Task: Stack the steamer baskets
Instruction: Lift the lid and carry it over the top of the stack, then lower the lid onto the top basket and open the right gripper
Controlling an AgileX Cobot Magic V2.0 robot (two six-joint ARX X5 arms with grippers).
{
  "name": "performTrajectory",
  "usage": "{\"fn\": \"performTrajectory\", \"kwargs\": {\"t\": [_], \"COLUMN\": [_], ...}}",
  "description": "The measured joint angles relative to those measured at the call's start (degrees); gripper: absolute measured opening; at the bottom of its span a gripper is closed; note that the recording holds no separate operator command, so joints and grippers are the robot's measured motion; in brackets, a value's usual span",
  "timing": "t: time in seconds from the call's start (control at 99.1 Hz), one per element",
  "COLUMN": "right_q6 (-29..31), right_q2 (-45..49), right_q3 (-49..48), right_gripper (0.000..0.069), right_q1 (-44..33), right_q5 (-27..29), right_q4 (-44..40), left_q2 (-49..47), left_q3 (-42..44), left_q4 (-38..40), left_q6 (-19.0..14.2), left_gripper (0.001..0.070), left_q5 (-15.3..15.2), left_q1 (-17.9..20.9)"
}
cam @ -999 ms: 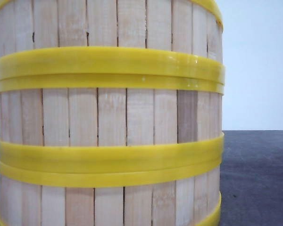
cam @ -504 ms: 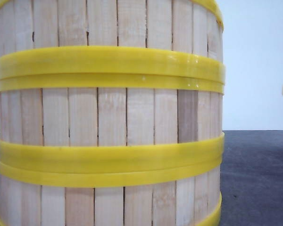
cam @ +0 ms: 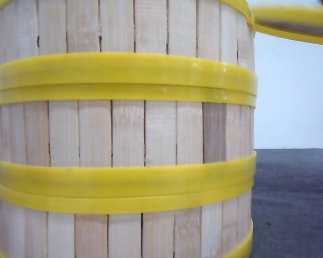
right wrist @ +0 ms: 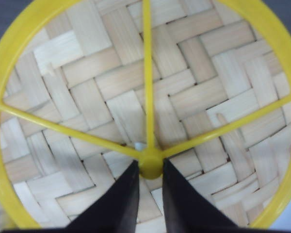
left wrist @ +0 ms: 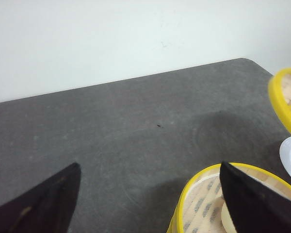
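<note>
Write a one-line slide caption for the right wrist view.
Right gripper pinching the yellow hub of a woven steamer lid from above.

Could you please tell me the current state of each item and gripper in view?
Steamer baskets: stacked upright, three tiers showing.
Top basket: uncovered, something white inside.
Woven lid: lifted, gripped at its central hub.
Right gripper: shut on the lid.
Left gripper: open, empty, above the table.

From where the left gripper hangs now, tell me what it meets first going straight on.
Likely the bare grey table: the left gripper is open and points down at it, though its one finger overlaps the open basket.
</note>
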Motion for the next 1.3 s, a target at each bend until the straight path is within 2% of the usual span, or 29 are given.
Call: {"fn": "performTrajectory", "kwargs": {"t": [0.272,0.464,1.029,1.301], "right_q6": [2.86,3.50,4.37,5.16], "right_q2": [7.96,12.85,14.71,14.71], "right_q3": [9.66,10.73,10.71,8.41], "right_gripper": [0.0052,0.0052,0.0052,0.0051], "right_q1": [14.56,21.40,34.69,36.59], "right_q5": [-2.27,-5.86,-5.57,-4.37], "right_q4": [-0.11,-0.13,-0.17,-0.20], "left_q2": [-0.13,-0.07,-0.50,-0.79], "left_q3": [0.00,0.00,0.00,0.00], "left_q4": [0.00,-0.02,-0.81,-1.88], "left_q6": [0.00,0.00,0.00,0.00], "left_gripper": [0.0545,0.0545,0.0545,0.0545], "left_q5": [0.00,0.00,0.00,0.00], "left_q1": [0.00,0.00,0.00,0.00]}}
